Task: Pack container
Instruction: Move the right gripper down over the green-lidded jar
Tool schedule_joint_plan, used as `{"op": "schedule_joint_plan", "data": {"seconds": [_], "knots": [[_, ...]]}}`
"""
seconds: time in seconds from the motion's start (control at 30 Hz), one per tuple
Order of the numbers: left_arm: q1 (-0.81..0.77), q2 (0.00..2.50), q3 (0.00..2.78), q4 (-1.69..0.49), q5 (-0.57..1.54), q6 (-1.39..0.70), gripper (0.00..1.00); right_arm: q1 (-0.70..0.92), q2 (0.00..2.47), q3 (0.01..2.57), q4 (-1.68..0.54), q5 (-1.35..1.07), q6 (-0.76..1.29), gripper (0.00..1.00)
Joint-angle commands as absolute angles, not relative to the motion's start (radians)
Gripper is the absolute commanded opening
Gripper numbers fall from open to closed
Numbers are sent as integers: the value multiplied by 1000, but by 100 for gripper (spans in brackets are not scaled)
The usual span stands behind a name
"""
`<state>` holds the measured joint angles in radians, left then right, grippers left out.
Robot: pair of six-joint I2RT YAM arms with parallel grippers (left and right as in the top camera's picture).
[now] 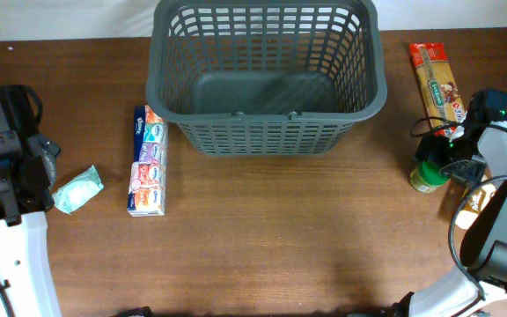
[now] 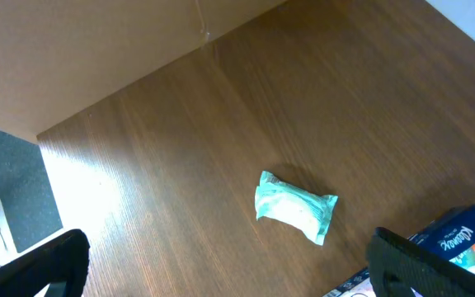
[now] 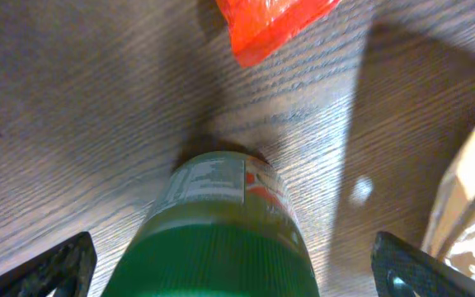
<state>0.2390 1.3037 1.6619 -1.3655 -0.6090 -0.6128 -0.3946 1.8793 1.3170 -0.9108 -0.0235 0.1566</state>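
The dark grey basket [image 1: 267,75] stands empty at the back centre of the table. A green-capped jar [image 1: 427,173] stands at the right; in the right wrist view the jar [image 3: 221,231] sits between my right gripper's [image 3: 229,264] open fingers, with gaps on both sides. My left gripper [image 2: 229,268] is open and empty at the left, above bare table. A small teal packet [image 2: 295,206] lies just ahead of it; the packet [image 1: 79,189] also shows in the overhead view.
A long pack of tissue packets [image 1: 147,161] lies left of the basket; its end [image 2: 464,239] shows in the left wrist view. A spaghetti packet [image 1: 438,84] lies at the right back. An orange-red wrapper corner [image 3: 266,25] lies beyond the jar.
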Motion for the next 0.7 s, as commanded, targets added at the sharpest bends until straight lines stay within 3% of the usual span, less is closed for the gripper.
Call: {"op": "schedule_joint_plan", "data": {"seconds": [0.0, 0.67], "knots": [[245, 1307, 1672, -1366, -605, -609, 99, -392, 1905, 1319, -910, -1, 182, 99], [245, 1307, 1672, -1366, -605, -609, 99, -303, 1911, 1319, -915, 106, 200, 99]]}}
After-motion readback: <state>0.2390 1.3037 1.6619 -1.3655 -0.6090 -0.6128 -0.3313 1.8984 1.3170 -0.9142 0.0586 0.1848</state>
